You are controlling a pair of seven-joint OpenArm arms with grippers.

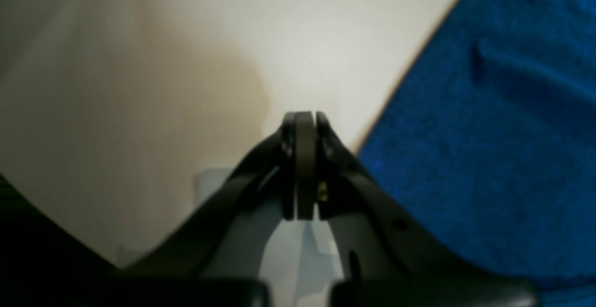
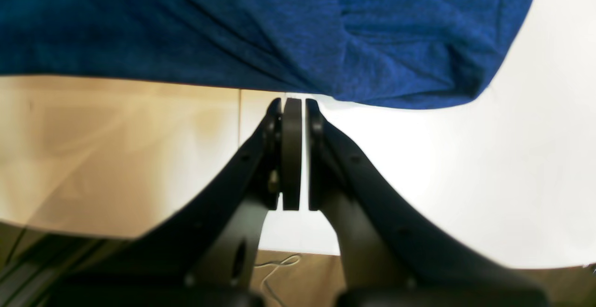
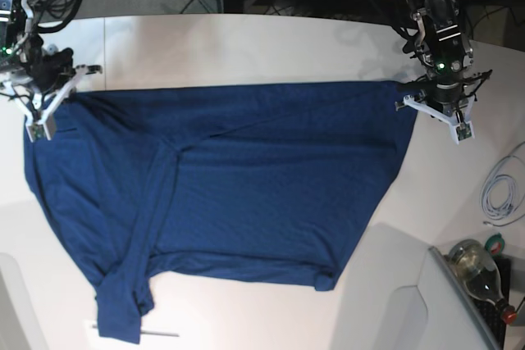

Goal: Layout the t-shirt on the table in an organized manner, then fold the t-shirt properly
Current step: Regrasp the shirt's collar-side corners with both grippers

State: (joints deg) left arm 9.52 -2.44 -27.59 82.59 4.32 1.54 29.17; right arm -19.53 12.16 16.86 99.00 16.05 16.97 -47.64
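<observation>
Table point(image 3: 246, 47), white. Shirt point(image 3: 238, 194) spread flat, long axis running side to side, one sleeve bunched at near corner. Left gripper point(image 1: 305, 120) just beside one far corner, right gripper point(image 2: 293, 104) beside the other; both clenched, holding nothing.

Both grippers' fingers point(image 1: 305, 158) pressed together.

One t-shirt point(image 3: 246, 186), one table point(image 3: 246, 47) (two hands point(image 3: 37, 129) point(image 3: 459, 133)).

Right end effector point(image 2: 293, 104) is clamped shut, tips right at the t-shirt point(image 2: 260, 27) hem, not pinching fabric. White tabletop point(image 2: 489, 167) underneath, brighter on the right.
</observation>
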